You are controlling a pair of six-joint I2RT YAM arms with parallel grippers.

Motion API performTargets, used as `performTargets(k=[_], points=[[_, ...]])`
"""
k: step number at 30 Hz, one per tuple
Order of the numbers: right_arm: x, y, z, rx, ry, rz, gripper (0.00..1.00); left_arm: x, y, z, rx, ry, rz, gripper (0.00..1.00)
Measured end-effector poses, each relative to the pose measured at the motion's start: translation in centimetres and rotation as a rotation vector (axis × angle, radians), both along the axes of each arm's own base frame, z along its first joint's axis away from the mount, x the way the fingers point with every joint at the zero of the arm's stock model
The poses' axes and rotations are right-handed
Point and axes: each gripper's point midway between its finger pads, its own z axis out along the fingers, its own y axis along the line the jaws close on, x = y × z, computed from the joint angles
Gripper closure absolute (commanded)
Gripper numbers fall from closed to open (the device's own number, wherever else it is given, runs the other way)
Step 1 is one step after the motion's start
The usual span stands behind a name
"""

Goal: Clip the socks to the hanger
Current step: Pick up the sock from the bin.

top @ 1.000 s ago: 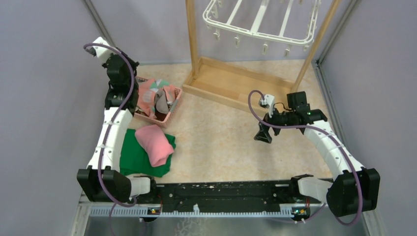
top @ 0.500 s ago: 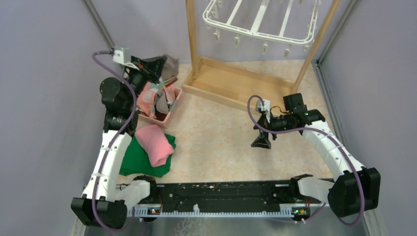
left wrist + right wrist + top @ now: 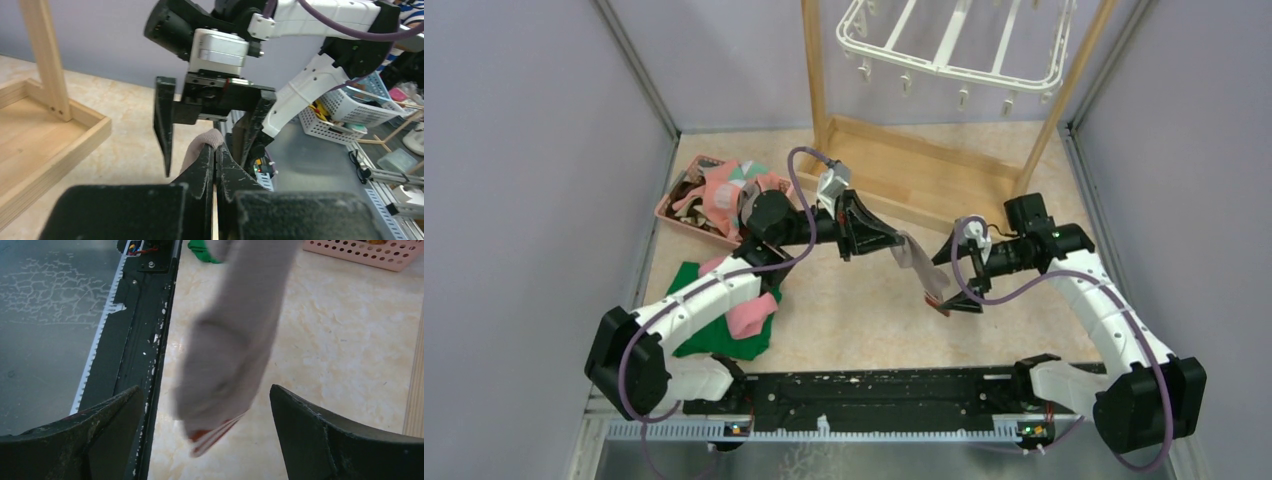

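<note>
So the left hand (image 3: 216, 155) is reaching across the middle with its fingers pressed tight together, pinching one end of a grey sock (image 3: 235, 340). The sock dangles over the table (image 3: 844, 310), with its red and white striped cuff at the bottom. The right hand (image 3: 205, 390) is spread wide with a finger either side of the sock. That view is blurry, so I can't tell if it's actually touching the fabric.

The rest of the socks (image 3: 724, 190) are heaped in a pink perforated basket (image 3: 692, 224) at the far left. Nearer the bases, a pink cloth (image 3: 746, 318) lies on a flat green cloth (image 3: 709, 335), partly under the left arm.

The white plastic hanger (image 3: 939, 68) hangs up in the wooden stand (image 3: 894, 170) at the back, with little clips dangling off its rim, well apart from the sock.

The table's a beige marbled surface with plain greyish walls around it and a scuffed black rail (image 3: 874, 385) along the near edge.
</note>
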Motion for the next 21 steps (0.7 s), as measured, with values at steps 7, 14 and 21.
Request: performTargets(k=[7, 14, 21], points=[[2.2, 0.5, 2.5, 0.032, -0.054, -0.036, 0.08, -1.1, -1.3, 0.6, -0.082, 0.049, -0.004, 1.0], [3.1, 1.6, 2.6, 0.082, 0.019, -0.045, 0.19, -0.7, -2.3, -1.8, -0.111, 0.207, -0.001, 1.0], [3.0, 3.6, 1.0, 0.039, 0.083, -0.037, 0.34, -0.3, -3.0, -1.5, -0.147, 0.266, 0.022, 1.0]])
